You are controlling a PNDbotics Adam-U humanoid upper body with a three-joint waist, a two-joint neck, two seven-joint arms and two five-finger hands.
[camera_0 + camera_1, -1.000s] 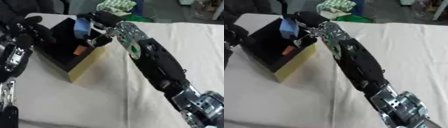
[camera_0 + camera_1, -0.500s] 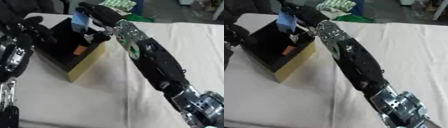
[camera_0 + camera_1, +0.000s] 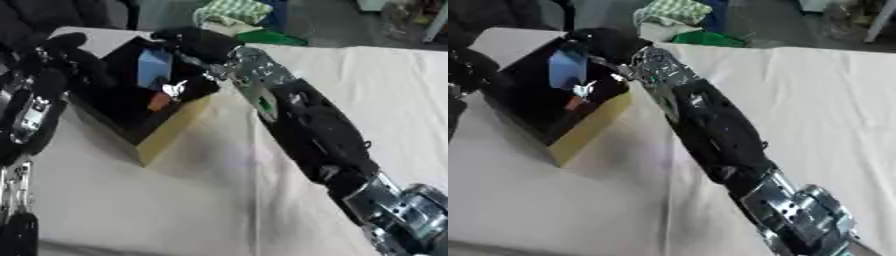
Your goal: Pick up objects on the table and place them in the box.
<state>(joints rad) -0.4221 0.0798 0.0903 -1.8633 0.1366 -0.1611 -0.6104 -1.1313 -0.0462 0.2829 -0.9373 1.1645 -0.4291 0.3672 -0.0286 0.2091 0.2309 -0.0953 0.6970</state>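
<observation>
Left eye view shows a matte black-lined box (image 3: 166, 137) with yellow outer walls on wrinkled white cloth (image 3: 175, 210). Right hand (image 3: 197, 42) reaches over it, fingers curled round a smooth blue block (image 3: 154, 67) above the opening. Left hand (image 3: 66, 55) rests at the box's left; its fingers cannot be told.

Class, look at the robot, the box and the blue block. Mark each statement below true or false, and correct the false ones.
1. The right hand is over the box. True.
2. The blue block lies on the white cloth far from the box. False: it is at the box's opening, under the right hand.
3. Something orange shows inside the box. True.
4. The box's outer wall is red. False: it is yellowish, with a dark inside.
5. The left hand is beside the box. True.
</observation>
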